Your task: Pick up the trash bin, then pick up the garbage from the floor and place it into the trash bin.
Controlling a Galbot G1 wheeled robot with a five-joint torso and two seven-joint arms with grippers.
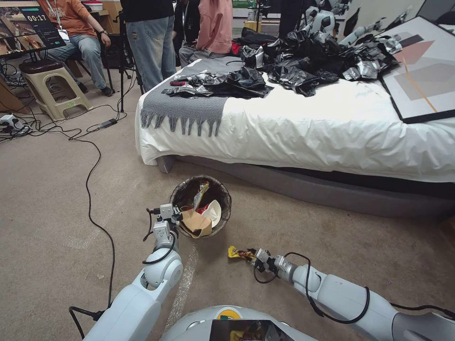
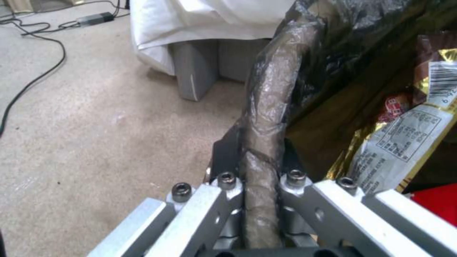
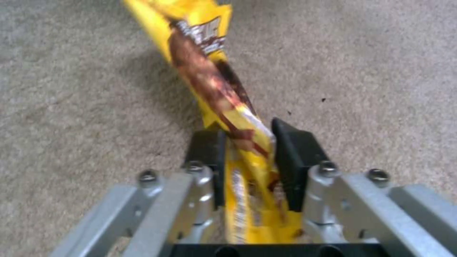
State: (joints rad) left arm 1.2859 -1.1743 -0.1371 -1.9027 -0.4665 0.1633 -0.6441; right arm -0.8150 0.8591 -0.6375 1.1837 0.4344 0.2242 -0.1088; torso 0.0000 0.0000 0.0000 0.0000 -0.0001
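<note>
The trash bin [image 1: 222, 189], round and lined with a dark bag, hangs just in front of the bed. My left gripper [image 1: 176, 215] is shut on its near-left rim [image 2: 266, 117], one black pad on each side of the bag-wrapped edge. Inside lie a brown paper bag [image 1: 196, 223], a white-and-red cup [image 1: 212, 210] and a gold snack wrapper [image 2: 405, 139]. To the bin's right, low over the carpet, my right gripper [image 1: 250, 256] is closing on a yellow snack wrapper [image 1: 235, 253], which sticks out between the pads [image 3: 205, 67].
A white-sheeted bed [image 1: 308, 128] with a grey throw, black plastic sheets [image 1: 303, 61] and a framed picture stands close behind the bin. A black cable [image 1: 90, 189] snakes over the carpet at left. A stool [image 1: 50, 83] and seated people are at the back left.
</note>
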